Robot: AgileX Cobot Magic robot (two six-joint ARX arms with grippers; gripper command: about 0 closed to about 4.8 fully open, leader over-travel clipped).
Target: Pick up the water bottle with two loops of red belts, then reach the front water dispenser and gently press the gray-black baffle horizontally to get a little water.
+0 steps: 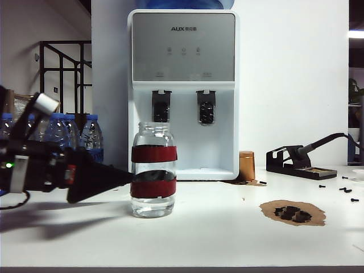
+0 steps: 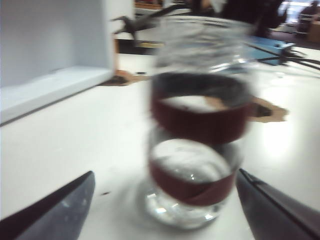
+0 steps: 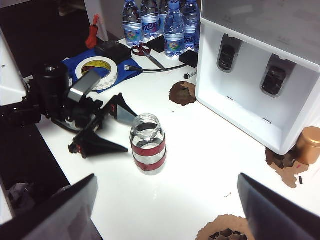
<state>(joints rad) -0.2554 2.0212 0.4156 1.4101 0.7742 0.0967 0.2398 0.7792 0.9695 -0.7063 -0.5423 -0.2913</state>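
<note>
The water bottle (image 1: 153,170), clear glass with two red bands and no cap, stands upright on the white table in front of the water dispenser (image 1: 183,91). The gray-black baffle (image 1: 161,108) hangs under the dispenser's left tap, above and behind the bottle. My left gripper (image 1: 139,177) comes in level from the left and is open. Its fingers (image 2: 60,210) are just short of the bottle (image 2: 200,125), not touching it; that view is blurred. My right gripper (image 3: 167,200) is open and empty, high above the table, looking down on the bottle (image 3: 148,145), the left arm and the baffle (image 3: 227,57).
Blue-capped plastic bottles (image 1: 74,133) stand at the back left. A copper cup (image 1: 246,166) and a soldering-iron stand (image 1: 296,162) sit right of the dispenser. A brown patch with black pieces (image 1: 293,212) and loose screws lie at right. Tape roll (image 3: 97,70) and scissors (image 3: 145,52) lie behind the left arm.
</note>
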